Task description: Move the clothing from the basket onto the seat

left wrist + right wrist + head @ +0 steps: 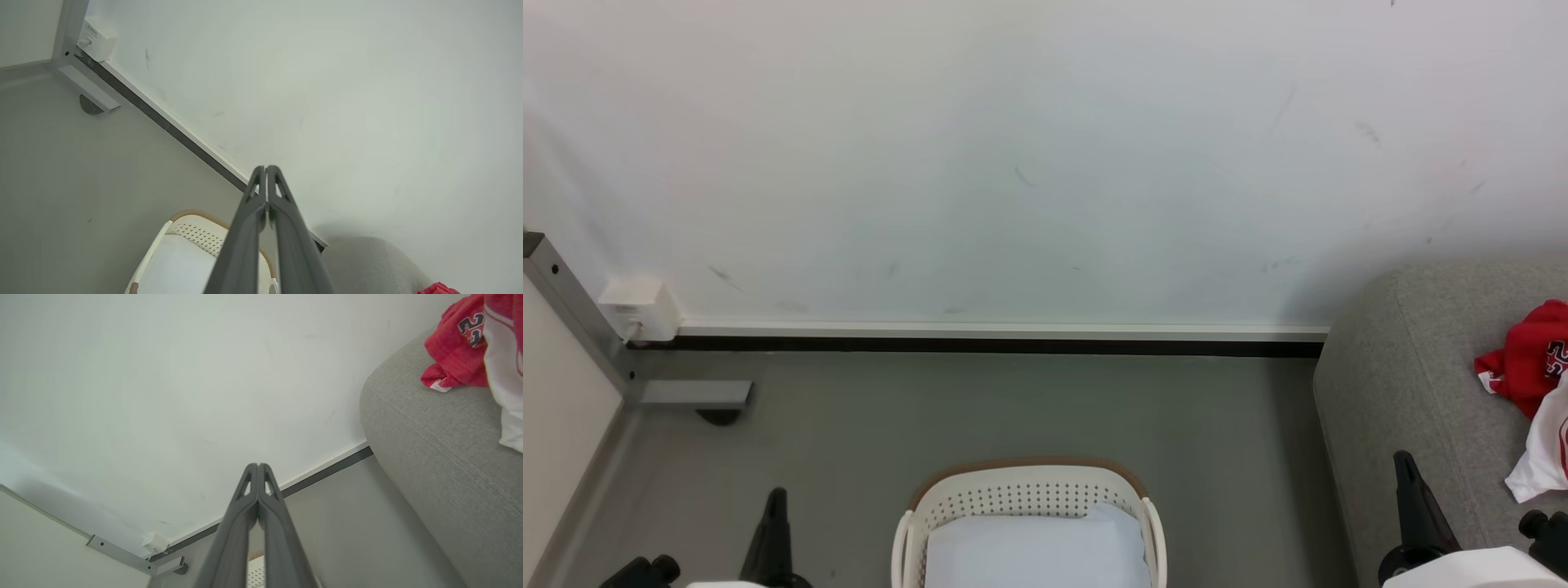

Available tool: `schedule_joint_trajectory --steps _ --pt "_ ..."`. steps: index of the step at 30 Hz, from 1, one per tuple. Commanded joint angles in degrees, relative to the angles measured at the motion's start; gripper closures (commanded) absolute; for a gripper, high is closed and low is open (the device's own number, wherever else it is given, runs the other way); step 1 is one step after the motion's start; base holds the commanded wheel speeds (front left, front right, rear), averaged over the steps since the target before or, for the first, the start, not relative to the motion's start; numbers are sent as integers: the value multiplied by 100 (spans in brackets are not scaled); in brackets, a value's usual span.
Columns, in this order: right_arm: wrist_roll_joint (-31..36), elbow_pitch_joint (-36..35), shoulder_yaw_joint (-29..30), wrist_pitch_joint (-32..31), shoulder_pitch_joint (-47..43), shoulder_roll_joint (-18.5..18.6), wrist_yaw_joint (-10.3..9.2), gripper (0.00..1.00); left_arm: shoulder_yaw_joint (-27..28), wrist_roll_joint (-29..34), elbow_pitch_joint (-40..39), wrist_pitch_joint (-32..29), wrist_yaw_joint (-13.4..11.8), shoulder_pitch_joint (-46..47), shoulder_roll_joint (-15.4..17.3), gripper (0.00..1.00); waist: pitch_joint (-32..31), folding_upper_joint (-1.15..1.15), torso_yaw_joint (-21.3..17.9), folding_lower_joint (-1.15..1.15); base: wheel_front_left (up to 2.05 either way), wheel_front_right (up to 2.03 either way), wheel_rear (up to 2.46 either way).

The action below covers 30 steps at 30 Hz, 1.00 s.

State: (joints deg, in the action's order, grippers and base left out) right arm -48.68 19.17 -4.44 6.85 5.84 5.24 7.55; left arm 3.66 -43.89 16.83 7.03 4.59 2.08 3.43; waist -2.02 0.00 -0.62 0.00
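As we look forward and down from the head, our left gripper [266, 168] sits at the lower left above the grey floor [1013, 400]. Our right gripper [258, 465] sits at the lower right. Along each wrist we see the two long dark fingers pressed together at their tips, with nothing between them.

Between the two arms, nearest to us, stands the basket [1029, 478]. A plain pale sheet [1037, 547] covers what we can see of its inside.

To our right the seat [1405, 384] rises from the floor, its rounded end close to the right gripper. The clothing [1523, 359] lies on top of the seat, well apart from the basket. It is crumpled red cloth with dark numerals and, touching it on the near side, white cloth with red trim.

Farther off, a white skirting [996, 331] over a dark strip runs along the foot of the white wall [1013, 163], which bears faint scuffs. At the far left a grey metal frame [572, 310] stands on the floor, with a small white box [641, 309] just beside it against the wall.
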Motion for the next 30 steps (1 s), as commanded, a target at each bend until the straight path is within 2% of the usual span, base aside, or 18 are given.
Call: schedule_joint_trajectory --steps 1,30 --pt "-198 -108 75 -56 104 5 -3 100 41 -217 -95 -67 42 155 21 100 4 0 1 0 0 0 0" --pt "-1914 -285 505 -589 91 -90 -6 100 146 -2132 -180 -601 148 283 -7 100 72 0 20 0 0 0 0"
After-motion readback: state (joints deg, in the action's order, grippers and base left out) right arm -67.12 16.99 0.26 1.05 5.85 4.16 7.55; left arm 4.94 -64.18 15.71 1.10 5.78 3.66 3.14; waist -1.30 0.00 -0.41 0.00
